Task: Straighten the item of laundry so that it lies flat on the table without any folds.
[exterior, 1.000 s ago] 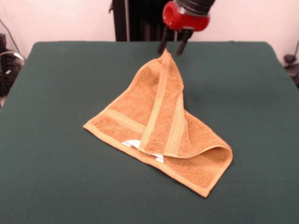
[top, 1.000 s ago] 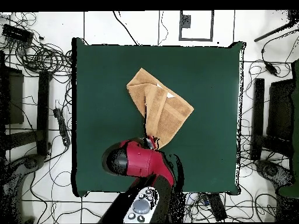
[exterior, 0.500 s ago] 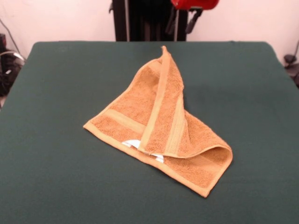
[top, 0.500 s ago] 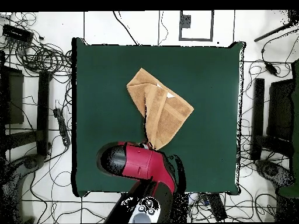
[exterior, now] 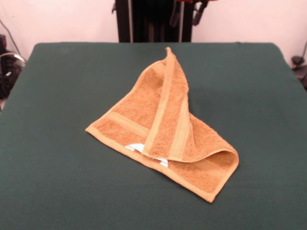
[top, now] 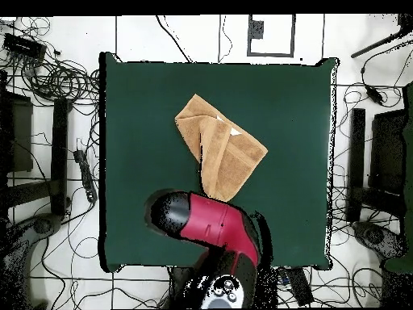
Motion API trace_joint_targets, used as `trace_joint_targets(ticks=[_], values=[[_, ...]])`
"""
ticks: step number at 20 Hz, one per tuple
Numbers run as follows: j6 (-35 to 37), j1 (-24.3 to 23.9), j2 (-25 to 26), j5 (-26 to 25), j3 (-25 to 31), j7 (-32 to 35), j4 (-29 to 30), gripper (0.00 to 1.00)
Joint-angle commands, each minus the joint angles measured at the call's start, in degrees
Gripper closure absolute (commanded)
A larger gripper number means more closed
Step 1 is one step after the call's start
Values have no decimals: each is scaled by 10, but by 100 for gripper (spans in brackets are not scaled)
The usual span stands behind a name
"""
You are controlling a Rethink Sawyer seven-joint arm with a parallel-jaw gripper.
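One soft, light towel (exterior: pixel 165 134) lies folded near the table's (exterior: pixel 57 191) middle, best pinched at its peaked far corner, while the gripper's (exterior: pixel 187 12) jaws are open.

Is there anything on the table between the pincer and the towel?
No. In the front view, only bare green table lies between the pincer and the towel.

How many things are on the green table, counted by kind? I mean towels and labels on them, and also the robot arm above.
Towels: 1, the orange-tan towel, folded on the table
White labels: 1, the label peeking from under a fold
Robot arms: 1, the red and black arm
Total: 3
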Motion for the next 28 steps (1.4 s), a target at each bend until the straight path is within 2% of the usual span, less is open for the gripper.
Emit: trace_joint_targets(ticks=[1, 5, 9, 15, 20, 28], values=[[106, -42, 48, 57, 96, 148, -55, 0], [86, -84, 55, 79, 126, 120, -56, 0], [77, -106, 58, 72, 131, 109, -66, 0], [58, -112, 64, 83, 125, 147, -70, 0], [31, -121, 62, 85, 127, 134, -65, 0], [11, -116, 77, 89, 120, 159, -83, 0]])
